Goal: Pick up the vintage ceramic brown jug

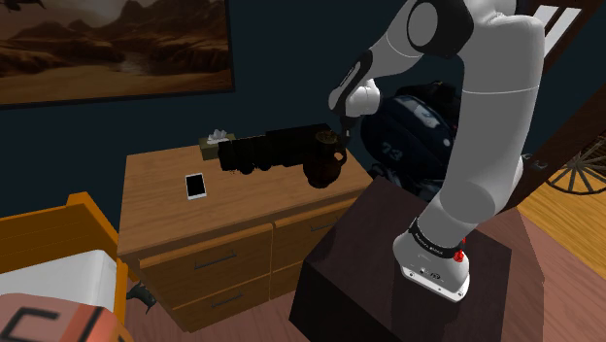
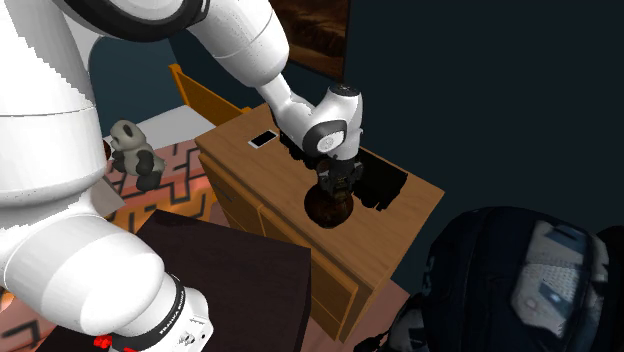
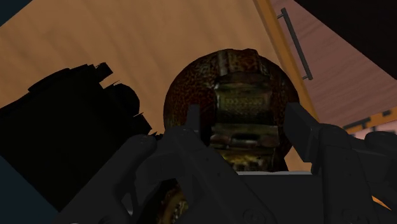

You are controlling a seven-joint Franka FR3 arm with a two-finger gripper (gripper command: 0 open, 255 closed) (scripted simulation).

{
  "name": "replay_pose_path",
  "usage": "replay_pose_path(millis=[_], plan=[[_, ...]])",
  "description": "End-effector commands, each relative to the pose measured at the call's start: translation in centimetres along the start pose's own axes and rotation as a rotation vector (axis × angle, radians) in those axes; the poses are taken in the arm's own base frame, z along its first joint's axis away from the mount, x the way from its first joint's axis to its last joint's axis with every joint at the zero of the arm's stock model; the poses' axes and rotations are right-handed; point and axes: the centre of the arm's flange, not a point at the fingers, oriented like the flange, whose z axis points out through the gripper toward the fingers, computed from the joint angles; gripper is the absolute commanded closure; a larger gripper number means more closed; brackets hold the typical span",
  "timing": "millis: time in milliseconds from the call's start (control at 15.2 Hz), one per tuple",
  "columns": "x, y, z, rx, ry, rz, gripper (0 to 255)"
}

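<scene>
Wooden dresser [image 1: 165,209], one brown jug [image 1: 323,167], one phone [image 1: 195,185], one pincer [image 3: 245,121] spread above

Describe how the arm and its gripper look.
The arm is a chain of smooth white rounded shells with dark joints. A black band with small white lettering rings its base, beside a red mark. The gripper is all black, with two blocky fingers.

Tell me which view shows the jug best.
Wrist view: the brown jug looms large, mottled surface clear. Shoulder view shows it small and dark on the dresser; second exterior view, its round body under the gripper.
</scene>
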Motion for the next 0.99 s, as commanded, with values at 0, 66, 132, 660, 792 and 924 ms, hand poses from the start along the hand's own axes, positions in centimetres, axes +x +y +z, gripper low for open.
replay_pose_path(millis=[0, 66, 132, 660, 792, 924], plan=[[0.0, 0.0, 0.1, 0.000, 0.000, 0.000, 255], [0.0, 0.0, 0.1, 0.000, 0.000, 0.000, 255], [0.0, 0.0, 0.1, 0.000, 0.000, 0.000, 255], [0.0, 0.0, -1.5, 0.000, 0.000, 0.000, 255], [0.0, 0.1, -2.5, 0.000, 0.000, 0.000, 255], [0.0, 0.1, -3.6, 0.000, 0.000, 0.000, 255]])
